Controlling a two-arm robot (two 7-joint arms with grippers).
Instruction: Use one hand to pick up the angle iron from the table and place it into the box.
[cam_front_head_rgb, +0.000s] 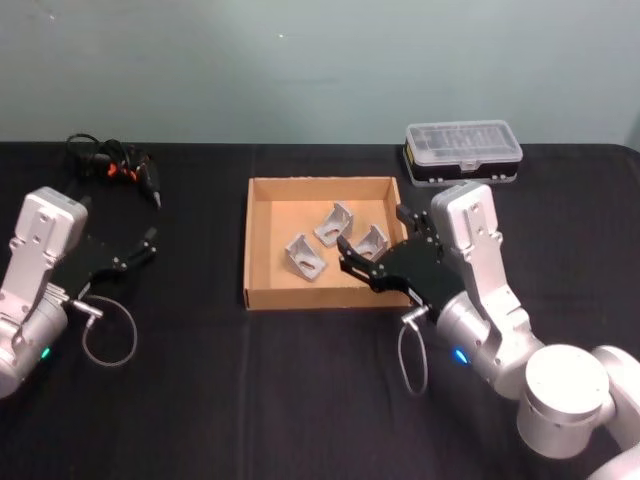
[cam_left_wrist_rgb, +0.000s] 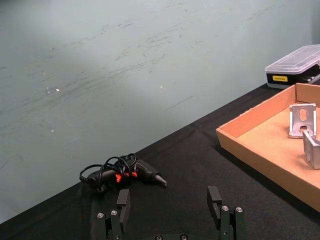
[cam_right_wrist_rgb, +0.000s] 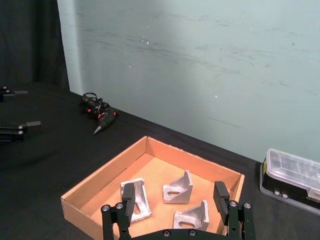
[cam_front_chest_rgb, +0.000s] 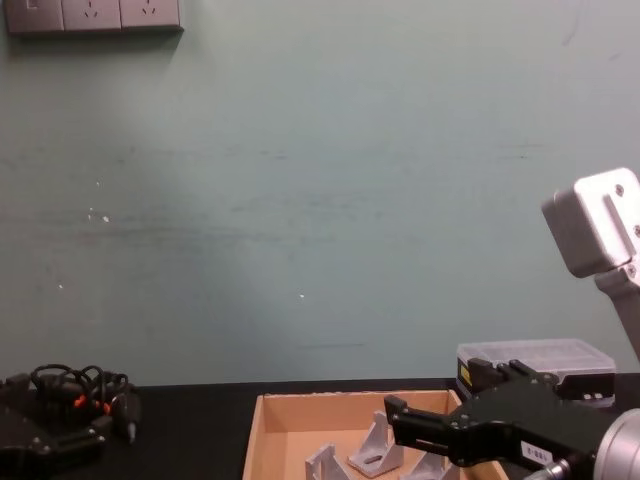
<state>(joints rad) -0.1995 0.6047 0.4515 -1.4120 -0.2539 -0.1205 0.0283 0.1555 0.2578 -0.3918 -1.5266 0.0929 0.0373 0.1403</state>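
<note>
The tan cardboard box (cam_front_head_rgb: 262, 240) sits mid-table on the black tabletop (cam_front_head_rgb: 200, 400). Three grey angle irons lie inside it (cam_front_head_rgb: 305, 257) (cam_front_head_rgb: 336, 223) (cam_front_head_rgb: 371, 241). They also appear as angle irons (cam_right_wrist_rgb: 135, 200) (cam_right_wrist_rgb: 179, 187) (cam_right_wrist_rgb: 192, 217) in the right wrist view. My right gripper (cam_front_head_rgb: 373, 235) hovers over the box's front right part, open and empty, its fingers (cam_right_wrist_rgb: 128, 197) straddling the irons from above without touching them. My left gripper (cam_front_head_rgb: 140, 250) hovers open at the table's left, well away from the box.
A black plastic case with a clear lid (cam_front_head_rgb: 463, 150) stands behind the box's right corner. A black and orange corded tool (cam_front_head_rgb: 120, 168) lies at the back left. Cable loops hang from both wrists near the table front.
</note>
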